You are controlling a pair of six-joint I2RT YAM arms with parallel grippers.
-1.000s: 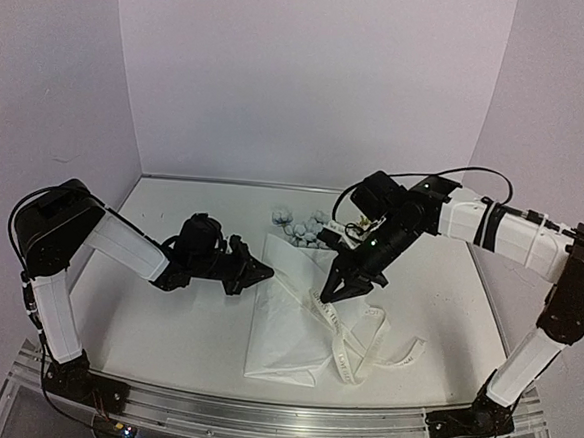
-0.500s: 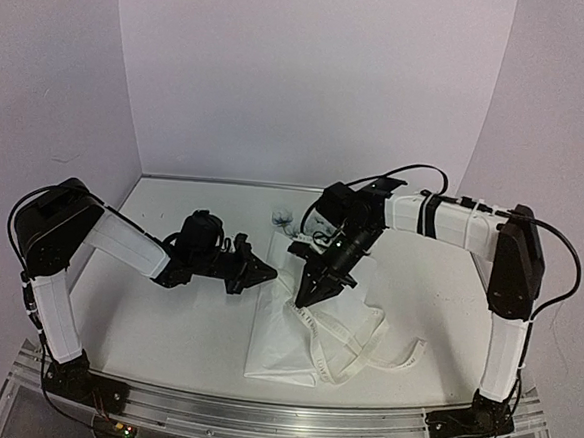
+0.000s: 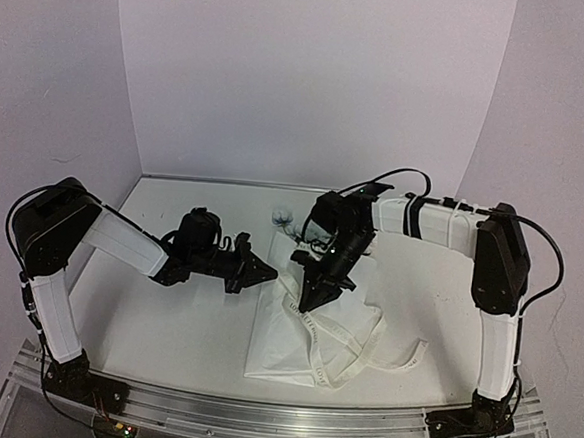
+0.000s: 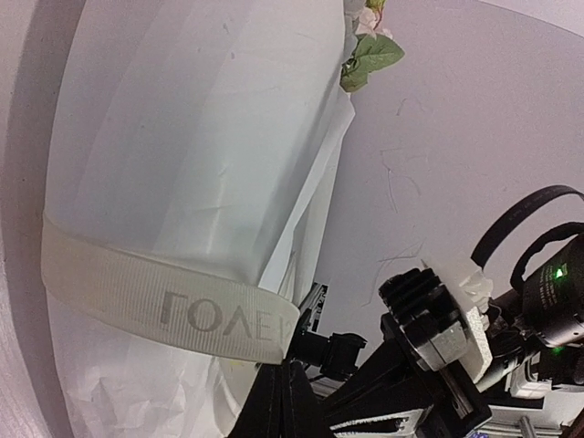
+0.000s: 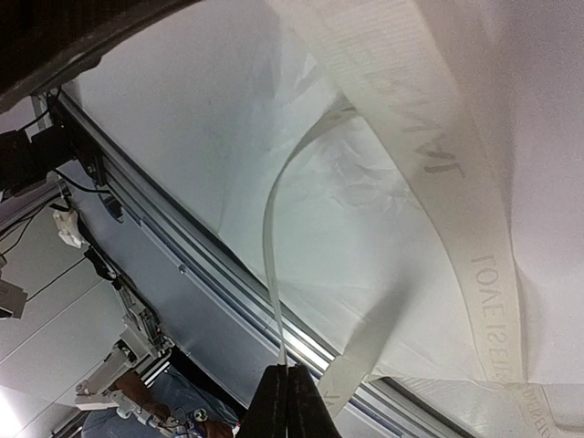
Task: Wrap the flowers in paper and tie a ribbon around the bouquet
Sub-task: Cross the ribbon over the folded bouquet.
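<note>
a: which step was it, as you saw it?
b: the tying, i think. the flowers (image 3: 282, 218) were already inside the paper (image 3: 278, 343), with the blooms at the 12 o'clock end. the left gripper (image 3: 265, 270), at 9 o'clock of the paper, had its jaws together, it seemed on one end of the ribbon (image 3: 348, 351). the right gripper (image 3: 314, 299), over the paper's middle, was pinched on another strand.
a: and the next move?
b: probably to carry that strand across and pull it snug, gently, so the paper is not crushed. loose loops lay toward 4 o'clock.
a: did the wrist cameras add something?
b: yes. the left one showed the ribbon flat across the paper, its lettering, and a green leaf (image 4: 370, 57). the right one showed the thin strand entering its closed fingertips (image 5: 274, 406), which from above the arm hid.
</note>
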